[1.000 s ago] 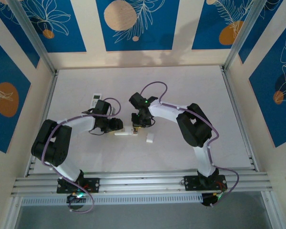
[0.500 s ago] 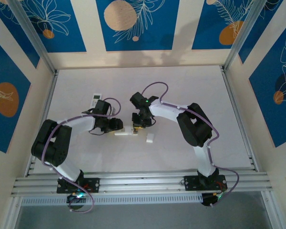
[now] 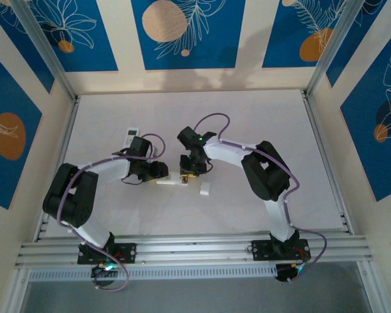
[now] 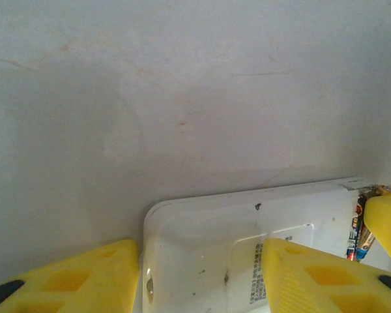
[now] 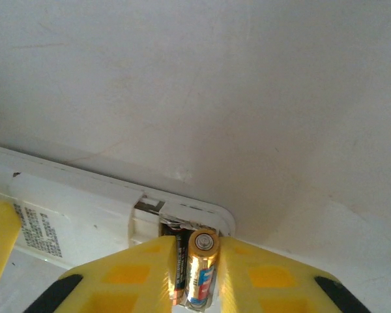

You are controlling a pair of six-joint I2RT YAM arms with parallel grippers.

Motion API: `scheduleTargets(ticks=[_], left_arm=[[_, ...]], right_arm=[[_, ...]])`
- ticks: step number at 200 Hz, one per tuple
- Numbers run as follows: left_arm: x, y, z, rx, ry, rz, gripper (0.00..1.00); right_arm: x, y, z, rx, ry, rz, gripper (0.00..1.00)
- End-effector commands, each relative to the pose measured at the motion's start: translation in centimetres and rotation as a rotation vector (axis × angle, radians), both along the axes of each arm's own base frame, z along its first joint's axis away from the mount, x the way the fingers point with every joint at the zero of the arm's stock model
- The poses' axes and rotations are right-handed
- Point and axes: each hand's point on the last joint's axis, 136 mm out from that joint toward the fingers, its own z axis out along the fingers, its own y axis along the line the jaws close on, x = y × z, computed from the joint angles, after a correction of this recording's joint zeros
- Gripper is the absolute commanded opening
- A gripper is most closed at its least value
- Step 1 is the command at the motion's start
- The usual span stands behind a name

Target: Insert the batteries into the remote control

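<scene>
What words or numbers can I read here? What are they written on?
Nothing reads clearly.
The label on the remote control: tiny print, too blurred to read.
The print on the battery: coloured marks, too blurred to read.

remote (image 4: 202,222): cut by btm edge, L wrist cam | battery (image 5: 203,264): lower end hidden btwn R claw (image 5: 197,251)

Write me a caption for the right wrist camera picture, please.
The right gripper brackets a gold battery at the open end of the white remote.
</scene>
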Motion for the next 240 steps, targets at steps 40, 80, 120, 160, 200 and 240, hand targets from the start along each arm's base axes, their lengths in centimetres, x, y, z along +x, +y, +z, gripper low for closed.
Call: scheduleTargets(ticks=[40,80,120,160,200,240], left_arm=[[-1.0,-1.1,-0.7,-0.022,0.046,-0.031,0.53],[-1.0,-1.2,-0.7,-0.026,0.047,-0.031,0.53],[-1.0,-1.2,-0.9,-0.025,0.054,-0.03,0.53],[-1.0,-1.2,-0.8,-0.025,0.054,-0.028,0.53],[-0.9,-1.2,-0.8,-0.024,0.054,-0.026,0.53],[-1.0,-1.3,-0.8,-0.032,0.056,-0.023,0.53]], right_arm=[[-0.3,-0.2,2.1,0.026,0.013,-0.004,0.31],[0.3,-0.8,2.1,0.008,-0.002,-0.01,0.24],[0.3,-0.5,1.5,0.015,0.006,-0.011,0.18],[-0.1,-0.6,0.7,0.0,0.029,-0.004,0.12],[-2.2,-0.5,-0.2,-0.013,0.105,-0.046,0.09],[-4.0,-1.2,-2.7,-0.071,0.198,-0.096,0.09]])
